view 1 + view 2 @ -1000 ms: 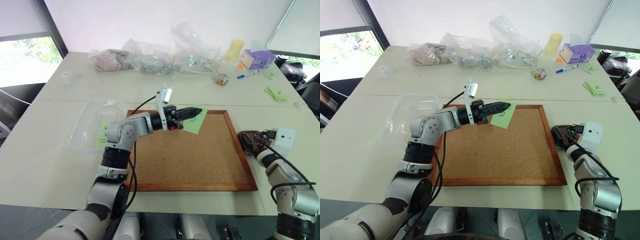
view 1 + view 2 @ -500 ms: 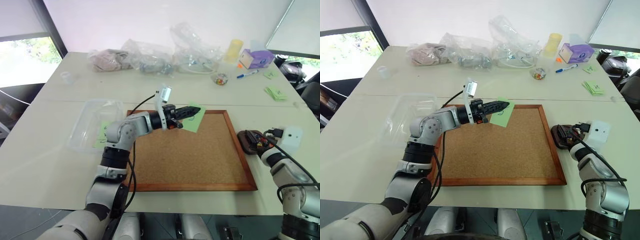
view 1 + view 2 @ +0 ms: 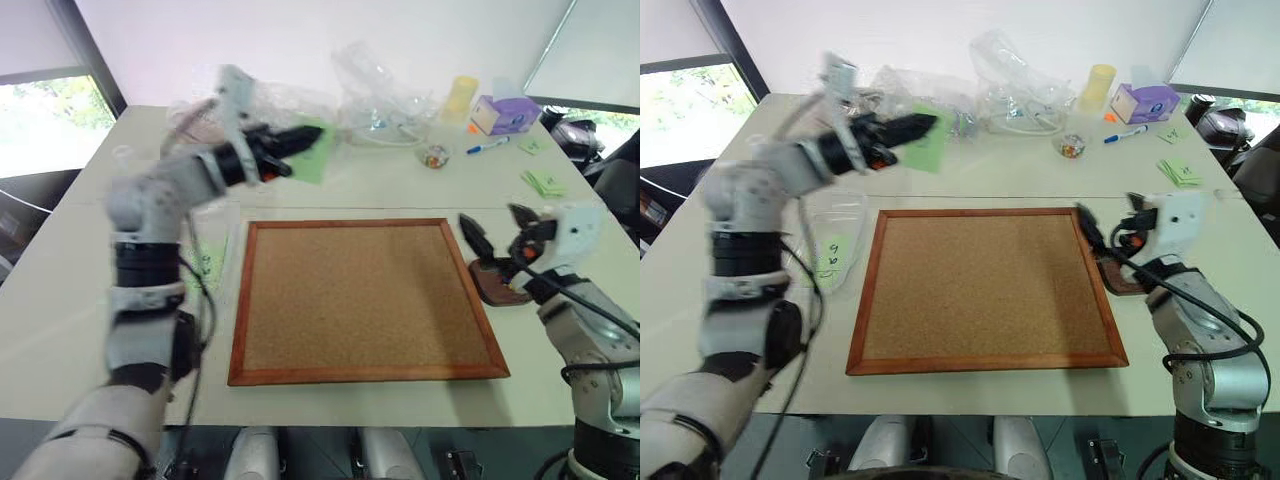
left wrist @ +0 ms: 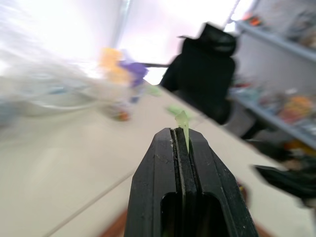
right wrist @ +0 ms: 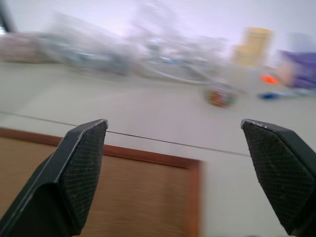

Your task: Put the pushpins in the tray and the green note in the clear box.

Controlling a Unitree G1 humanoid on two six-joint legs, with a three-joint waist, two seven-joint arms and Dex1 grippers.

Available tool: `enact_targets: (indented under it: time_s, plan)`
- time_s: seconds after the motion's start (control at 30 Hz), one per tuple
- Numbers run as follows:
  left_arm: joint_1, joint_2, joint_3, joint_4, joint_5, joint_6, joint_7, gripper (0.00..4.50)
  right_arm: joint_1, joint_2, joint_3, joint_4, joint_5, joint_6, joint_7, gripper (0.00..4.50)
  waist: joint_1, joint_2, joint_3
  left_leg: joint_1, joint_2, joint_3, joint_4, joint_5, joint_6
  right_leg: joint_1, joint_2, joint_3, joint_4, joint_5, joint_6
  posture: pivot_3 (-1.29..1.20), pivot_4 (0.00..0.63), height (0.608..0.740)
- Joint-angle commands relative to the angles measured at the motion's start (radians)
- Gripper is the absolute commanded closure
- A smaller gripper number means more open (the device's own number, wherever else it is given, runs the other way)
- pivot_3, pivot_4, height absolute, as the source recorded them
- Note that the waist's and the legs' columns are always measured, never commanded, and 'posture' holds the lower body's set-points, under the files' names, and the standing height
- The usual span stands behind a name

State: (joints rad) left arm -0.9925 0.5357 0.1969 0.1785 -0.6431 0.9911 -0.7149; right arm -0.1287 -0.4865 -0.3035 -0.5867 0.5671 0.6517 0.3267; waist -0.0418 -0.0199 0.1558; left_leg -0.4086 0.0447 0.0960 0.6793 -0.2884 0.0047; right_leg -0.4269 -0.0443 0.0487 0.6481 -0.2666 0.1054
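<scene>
Green note [image 3: 312, 152] now higher (left fingers [image 3: 296, 138] clamped)

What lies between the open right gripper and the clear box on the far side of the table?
The corkboard fills the stretch between the right gripper and the clear box, its cork surface bare, as the eye views show.

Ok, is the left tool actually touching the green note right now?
Touching. In the left wrist view the left tool is shut on the green note, whose edge sticks out between its fingers; the left eye view shows the note carried above the table.
</scene>
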Motion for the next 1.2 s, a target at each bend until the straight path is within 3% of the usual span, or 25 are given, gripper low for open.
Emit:
enact_targets:
  time_s: [0.03,0.23,0.33,0.5,0.63,0.83,1.03,1.2]
  plan:
    - [0.05,0.151,-0.009,0.013,0.011,0.045,-0.098,4.5,-0.022,-0.003,0.109,-0.07,0.042,0.037,0.042,0.04,-0.001,0.0,0.0,0.0,0.0,0.0,0.0,0.0,0.0,0.0,0.0,0.0,0.0,0.0,0.0,0.0,0.15,0.737]
    - [0.224,0.381,-0.115,0.013,0.04,0.081,-0.288,4.5,-0.045,0.025,0.269,-0.014,-0.018,-0.004,0.08,0.04,0.007,-0.003,0.002,-0.001,0.002,0.002,0.001,0.0,-0.001,0.0,-0.003,-0.001,-0.001,-0.002,-0.004,0.0,0.15,0.737]
    - [0.249,0.411,-0.153,0.036,0.079,0.065,-0.301,4.5,-0.047,0.043,0.299,0.025,-0.054,-0.04,0.086,0.04,0.03,-0.01,0.006,-0.001,0.002,0.002,0.002,0.0,-0.001,0.0,-0.003,-0.001,-0.001,-0.002,-0.005,0.0,0.15,0.737]
    - [0.263,0.413,-0.241,0.058,0.176,-0.003,-0.301,4.5,-0.046,0.086,0.319,0.056,-0.092,-0.08,0.069,0.04,0.03,-0.01,0.006,-0.002,0.001,0.004,0.002,0.0,0.0,-0.001,-0.004,0.0,-0.002,-0.002,-0.005,0.0,0.15,0.737]
    - [0.24,0.392,-0.257,0.104,0.208,-0.026,-0.305,3.02,-0.02,0.098,0.313,0.059,-0.112,-0.093,0.058,0.0,0.028,-0.01,0.006,-0.002,0.001,0.005,0.002,0.0,0.0,-0.001,-0.004,0.0,-0.001,-0.002,-0.004,0.0,0.15,0.737]
    - [0.191,0.364,-0.259,0.168,0.261,-0.07,-0.304,0.1,0.007,0.105,0.293,0.047,-0.12,-0.094,0.043,0.0,0.028,-0.01,0.006,-0.002,0.001,0.005,0.002,0.0,0.0,-0.001,-0.003,0.0,-0.001,-0.002,-0.004,0.0,0.15,0.737]
    - [0.075,0.36,-0.254,0.275,0.314,-0.238,-0.382,0.04,0.038,0.103,0.25,0.02,-0.102,-0.086,0.032,0.0,0.029,-0.01,0.006,-0.002,0.0,0.006,0.002,0.0,0.0,-0.001,-0.003,0.0,-0.001,-0.002,-0.003,0.0,0.15,0.737]
    - [-0.018,0.262,-0.175,0.201,0.185,-0.19,-0.454,0.04,0.08,0.099,0.104,-0.041,-0.004,-0.06,0.012,0.0,0.036,-0.01,0.006,-0.003,-0.001,0.007,0.003,0.0,0.0,-0.001,-0.003,0.0,-0.001,-0.001,-0.002,0.0,0.15,0.737]
